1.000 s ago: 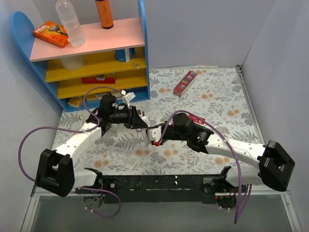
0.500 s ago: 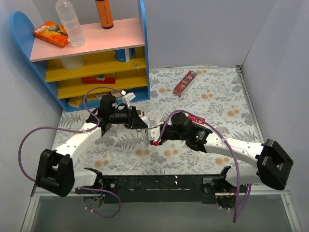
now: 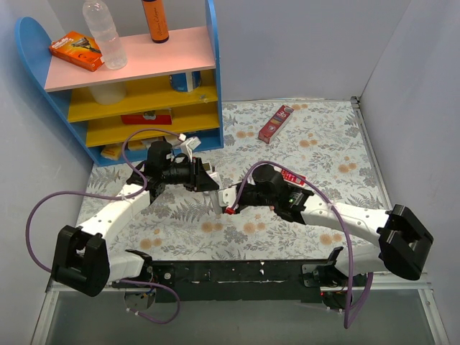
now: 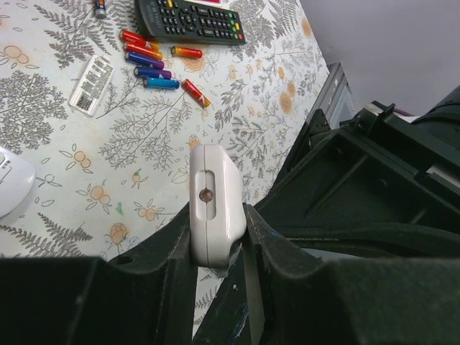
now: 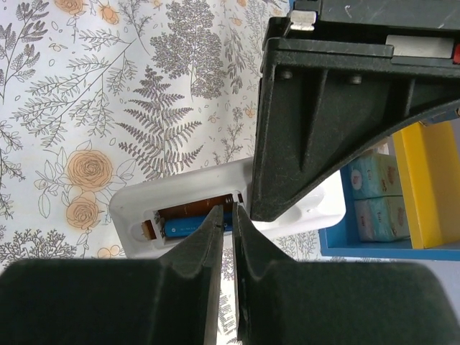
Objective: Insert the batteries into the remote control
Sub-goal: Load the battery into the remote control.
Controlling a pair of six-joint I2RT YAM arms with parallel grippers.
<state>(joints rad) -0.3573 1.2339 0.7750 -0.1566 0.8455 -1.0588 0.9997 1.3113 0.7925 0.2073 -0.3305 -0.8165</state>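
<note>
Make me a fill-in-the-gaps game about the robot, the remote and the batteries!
1. The long remote lying next to the loose batteries is coloured ___.
2. The left gripper is shut on the remote control, whose colour is ___.
3. In its open battery compartment sit an orange-brown battery and one that is ___.

Missing words: black; white; blue.
</note>
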